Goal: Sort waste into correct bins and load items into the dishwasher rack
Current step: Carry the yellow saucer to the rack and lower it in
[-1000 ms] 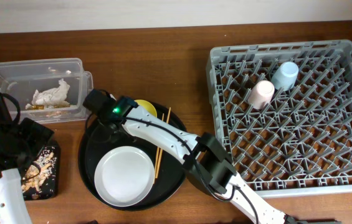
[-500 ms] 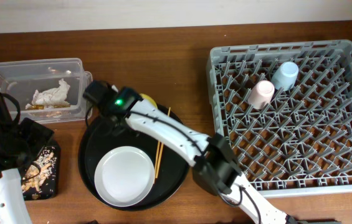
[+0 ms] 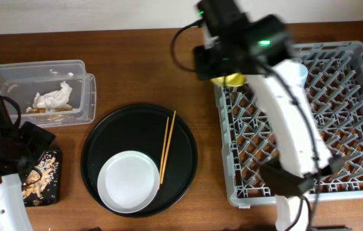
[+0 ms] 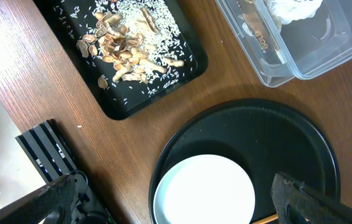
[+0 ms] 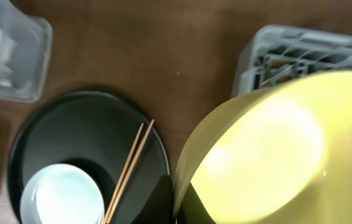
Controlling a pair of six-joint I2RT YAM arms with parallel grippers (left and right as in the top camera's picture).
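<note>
Glossy yellow bowl (image 5: 256, 149); plain white plate (image 3: 128, 181) and pale tan chopsticks (image 3: 167, 144) on a black round tray (image 3: 123, 131). Grey dishwasher rack (image 3: 361, 160) at the right edge shows a peg grid over red-brown bench (image 3: 168, 64). Flat black tray (image 4: 119, 102) by the left edge is speckled beige and white.

- Brown wooden counter (image 3: 142, 64): smooth.
- Large square grey plastic rack (image 3: 354, 128): matt.
- Clear rectangular plastic box (image 3: 14, 70): glossy.
- Small yellow bowl (image 5: 269, 149): smooth, glossy.
- Pale wooden chopsticks (image 3: 166, 146): matt.

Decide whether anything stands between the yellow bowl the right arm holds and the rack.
Nothing visible does. The bowl hangs over the rack's corner, with only bare pegs showing near it; the arm hides part of the rack.
</note>
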